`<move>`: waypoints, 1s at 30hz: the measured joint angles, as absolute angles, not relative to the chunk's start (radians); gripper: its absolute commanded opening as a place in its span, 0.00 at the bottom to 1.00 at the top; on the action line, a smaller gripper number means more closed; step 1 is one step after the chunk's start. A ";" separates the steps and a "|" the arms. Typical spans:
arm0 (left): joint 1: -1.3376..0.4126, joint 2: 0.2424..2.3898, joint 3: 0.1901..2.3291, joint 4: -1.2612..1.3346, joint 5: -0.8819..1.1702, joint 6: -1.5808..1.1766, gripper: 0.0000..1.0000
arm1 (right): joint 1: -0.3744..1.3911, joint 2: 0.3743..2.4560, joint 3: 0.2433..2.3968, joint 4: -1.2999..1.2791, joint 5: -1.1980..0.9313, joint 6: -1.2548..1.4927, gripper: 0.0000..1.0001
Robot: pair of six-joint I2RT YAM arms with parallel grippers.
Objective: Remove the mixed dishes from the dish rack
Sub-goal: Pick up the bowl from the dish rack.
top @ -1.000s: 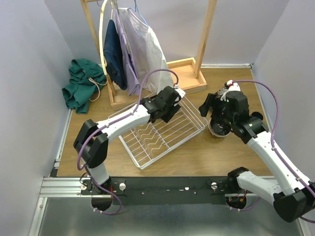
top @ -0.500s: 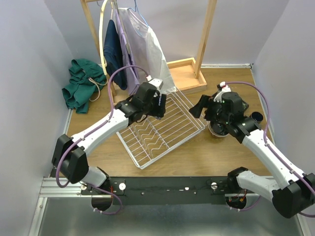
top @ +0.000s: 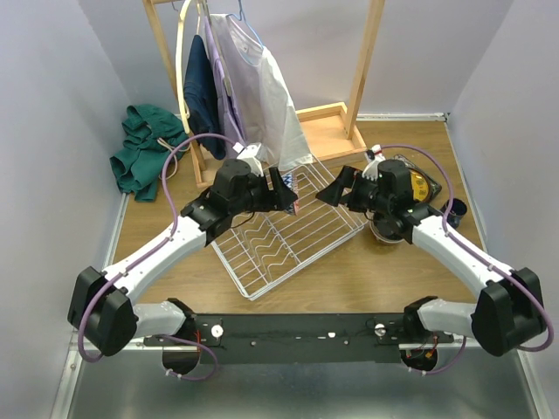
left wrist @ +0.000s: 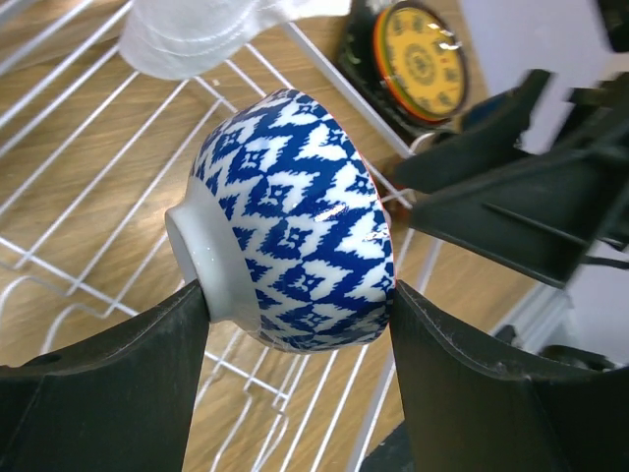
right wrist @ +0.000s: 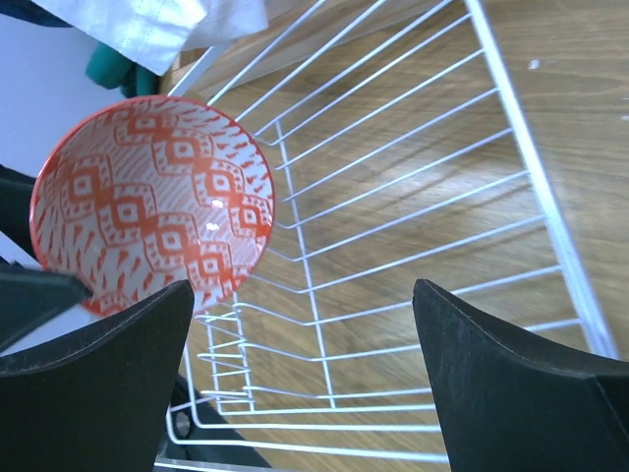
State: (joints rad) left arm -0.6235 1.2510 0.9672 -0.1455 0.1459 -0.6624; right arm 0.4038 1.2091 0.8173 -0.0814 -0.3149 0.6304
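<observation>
My left gripper (top: 286, 194) is shut on a bowl (left wrist: 295, 221), blue-and-white outside and red-patterned inside, gripping it across foot and rim. It hangs on its side above the far part of the white wire dish rack (top: 262, 253). From the right wrist view the bowl's (right wrist: 152, 202) red inside faces me at the upper left. My right gripper (top: 336, 189) stands open just right of the bowl, above the rack's right corner, nothing between its fingers (right wrist: 511, 393). A yellow patterned plate (top: 425, 186), a dark bowl (top: 389, 229) and a small blue cup (top: 453, 209) rest on the table right of the rack.
A wooden clothes stand (top: 336, 122) with hanging garments (top: 253, 87) stands behind the rack, a white cloth reaching down near the bowl. A green cloth heap (top: 144, 148) lies at the far left. Walls close in on both sides.
The left arm swung out to the left and turned its gripper, with the bowl, to point right. The right gripper left the dish stack and moved left to face the bowl.
</observation>
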 measured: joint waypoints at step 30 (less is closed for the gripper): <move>-0.620 1.145 0.786 0.201 0.332 -0.863 0.62 | 0.397 1.431 0.814 0.303 -0.633 0.815 0.04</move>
